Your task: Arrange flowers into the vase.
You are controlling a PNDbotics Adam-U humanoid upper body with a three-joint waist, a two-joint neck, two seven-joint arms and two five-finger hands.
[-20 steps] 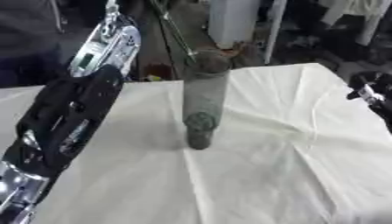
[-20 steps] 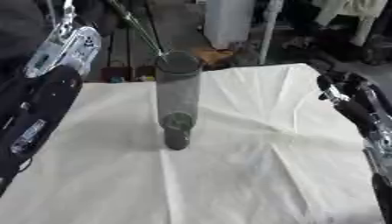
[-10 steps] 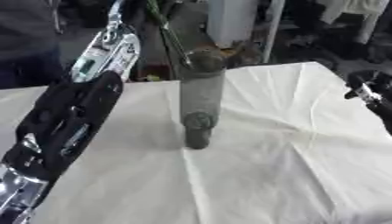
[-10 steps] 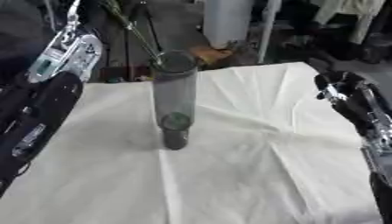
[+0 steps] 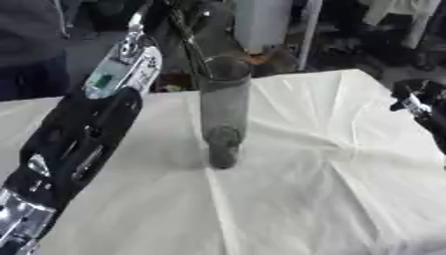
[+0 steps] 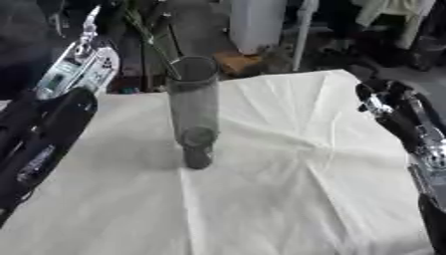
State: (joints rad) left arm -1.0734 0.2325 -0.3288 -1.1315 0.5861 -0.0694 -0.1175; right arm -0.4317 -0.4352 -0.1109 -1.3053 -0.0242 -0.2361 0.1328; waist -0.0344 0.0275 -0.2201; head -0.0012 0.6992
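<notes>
A tall clear glass vase [image 6: 194, 107] stands upright on the white cloth, its dark base [image 6: 198, 149] near the middle of the table. A thin green flower stem [image 6: 150, 37] slants from the upper left down into the vase mouth. My left arm rises from the lower left, and my left hand [image 5: 157, 11] sits at the top edge above the vase, curled on the stem and partly cut off. My right hand [image 6: 382, 98] hangs at the table's right edge, fingers relaxed, holding nothing.
The white cloth [image 6: 296, 179] covers the whole table and is creased around the vase. My left forearm [image 5: 83, 134] crosses the left side of the table. Behind the far edge are a white post [image 6: 303, 30], a brown box [image 6: 237, 61] and dark clutter.
The stem has come lower and closer to the vase mouth, and my left forearm has shifted slightly with it. The right hand has stayed at the right edge.
</notes>
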